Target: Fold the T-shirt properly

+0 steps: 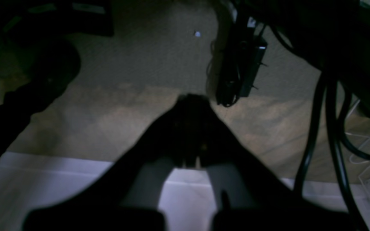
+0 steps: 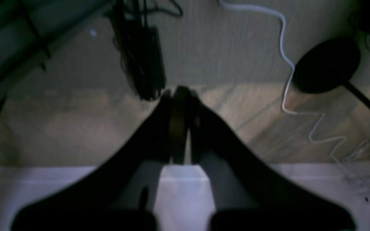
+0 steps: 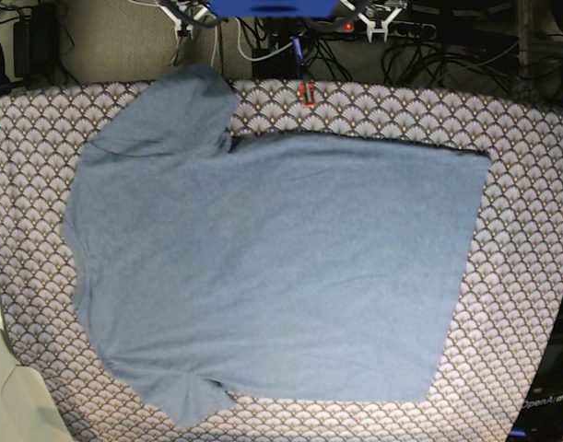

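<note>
- Near edge of the base view: the T-shirt [image 3: 272, 276] lies flat and unfolded on the patterned surface [image 3: 530, 184], plain side up, no lettering showing. One sleeve points toward the near edge at lower left.
- Middle: the shirt's long axis runs left to right, with the neck end and both sleeves at the left and the straight hem at the right. It covers most of the surface.
- Far edge: the second sleeve reaches the far-left rim, just short of the cables and rig parts beyond it.
- Both grippers appear at the far edge of the base view; both are off the cloth.
- Left pincer [image 1: 189, 102]: fingers drawn together at the tips, holding nothing, aimed over a pale edge at the floor.
- Right pincer [image 2: 178, 93]: fingers likewise together and empty, in a similar pose.
- Judgement: the first fold probably requires both arms to come in over the cloth, one toward the sleeve end and one toward the hem.
</note>
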Robot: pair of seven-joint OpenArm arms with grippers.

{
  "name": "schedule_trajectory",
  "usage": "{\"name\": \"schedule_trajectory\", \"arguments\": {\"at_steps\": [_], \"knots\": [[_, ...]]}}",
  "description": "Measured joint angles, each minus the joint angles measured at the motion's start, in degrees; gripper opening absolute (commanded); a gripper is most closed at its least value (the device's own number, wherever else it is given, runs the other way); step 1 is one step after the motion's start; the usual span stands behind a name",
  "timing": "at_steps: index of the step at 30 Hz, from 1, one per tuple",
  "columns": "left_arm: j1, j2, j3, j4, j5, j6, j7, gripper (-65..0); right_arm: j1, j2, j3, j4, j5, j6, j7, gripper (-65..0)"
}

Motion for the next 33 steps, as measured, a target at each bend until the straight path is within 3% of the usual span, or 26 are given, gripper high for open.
{"name": "schedule_trajectory", "arguments": {"at_steps": [11,17,22,33], "knots": [[1.8,0.0,0.3,0.2,0.0,0.0,-0.2,-64.6,0.0,-0.9,-0.2,0.0,0.0,0.2,-0.7,-65.0],[5.4,0.0,0.3,9.3,0.3,-0.1,0.0,-64.6,0.0,-0.9,-0.2,0.1,0.0,0.3,-0.4,-65.0],[6.2,-0.8,0.3,10.1,0.3,0.0,0.1,-64.6,0.0,-0.9,-0.2,0.1,0.0,0.3,-0.5,-65.0],[6.2,-0.9,0.4,12.0,0.3,0.0,5.1,-64.6,-0.3,-0.9,-0.2,0.6,0.0,0.3,-0.2,-65.0]]}}
